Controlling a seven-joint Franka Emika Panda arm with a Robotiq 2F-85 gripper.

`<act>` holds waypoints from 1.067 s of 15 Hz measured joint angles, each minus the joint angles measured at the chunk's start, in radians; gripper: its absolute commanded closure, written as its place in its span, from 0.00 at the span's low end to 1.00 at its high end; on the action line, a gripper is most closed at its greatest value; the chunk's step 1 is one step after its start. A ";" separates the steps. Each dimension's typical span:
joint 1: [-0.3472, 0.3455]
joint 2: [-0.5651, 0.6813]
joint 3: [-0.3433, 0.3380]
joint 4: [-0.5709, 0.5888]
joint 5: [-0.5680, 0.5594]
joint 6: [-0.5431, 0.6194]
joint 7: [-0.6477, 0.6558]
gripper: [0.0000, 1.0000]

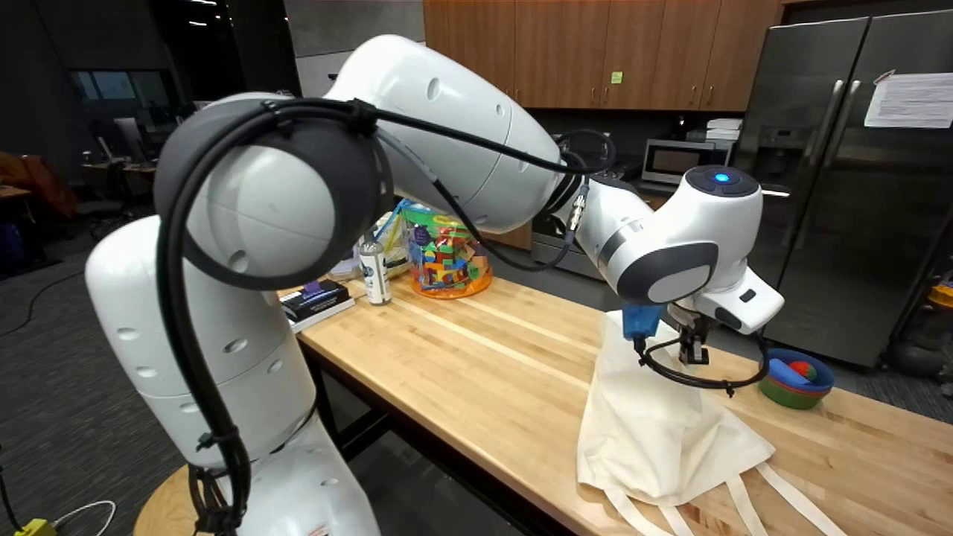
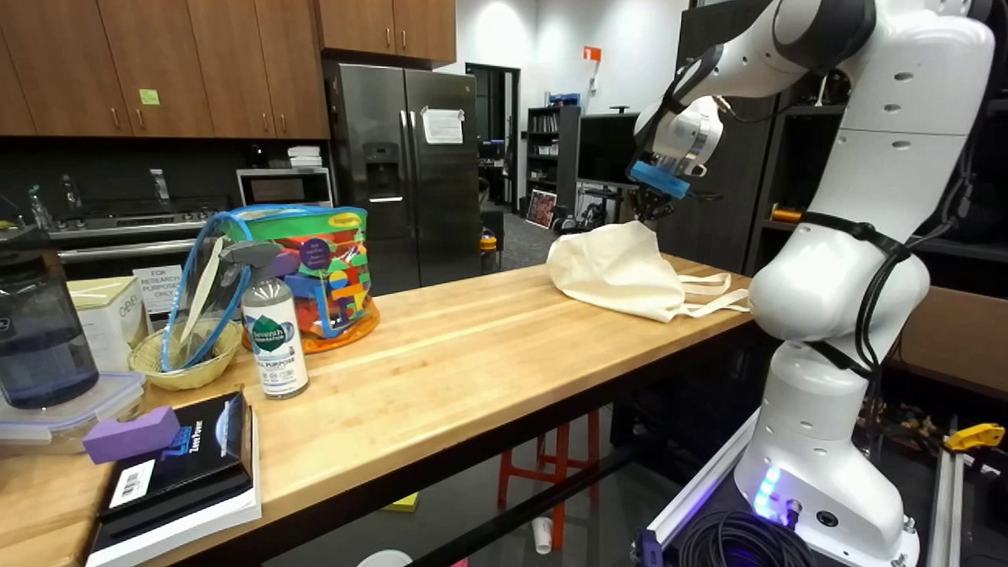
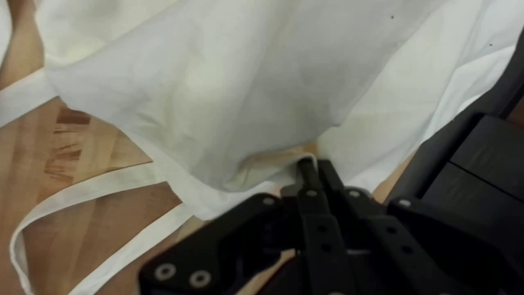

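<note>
One tote (image 1: 655,417), and your claw (image 3: 316,166) is right on it, no gap: it's narrowed all the way down on a pinch of cloth (image 3: 245,94), tucked in at the fingertips (image 3: 308,170) just below and right of the middle of the wrist view (hem or plain fold, can't tell). What I'd watch is where the rest sits from that grip. Most of it spreads across the top of the wrist view, and the straps (image 3: 131,253) are well apart from your pinch, off at left and lower left. In an exterior view the tote's long way runs from right of centre down to the bottom edge; in an exterior view it tents to a peak (image 2: 636,232), right of centre, just under the claw, with the lower part resting on the table (image 2: 441,354). You've only got the one arm (image 2: 906,134), so that's your near one lol. Containers: nested bowls (image 1: 791,398) near the tote at far right, a blue thing (image 1: 786,374) and a red thing (image 1: 802,369) in the top one. Left of centre in both exterior views there's a clear block bag (image 2: 339,337) full of blocks (image 2: 346,287), plus a spray bottle (image 2: 272,346). At far left a jar (image 2: 47,295) of dark stuff (image 2: 47,370) stands on a lidded tub (image 2: 110,402); can't make out what's in the tub or the basket (image 2: 177,379).
</note>
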 measured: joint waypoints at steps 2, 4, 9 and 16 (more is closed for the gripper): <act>0.029 0.034 0.027 0.050 0.000 -0.001 0.017 0.99; 0.065 0.061 0.056 0.095 0.000 -0.006 0.021 0.99; 0.144 0.096 0.125 0.182 0.000 -0.053 0.020 0.99; 0.218 0.106 0.199 0.260 0.031 -0.163 -0.043 0.99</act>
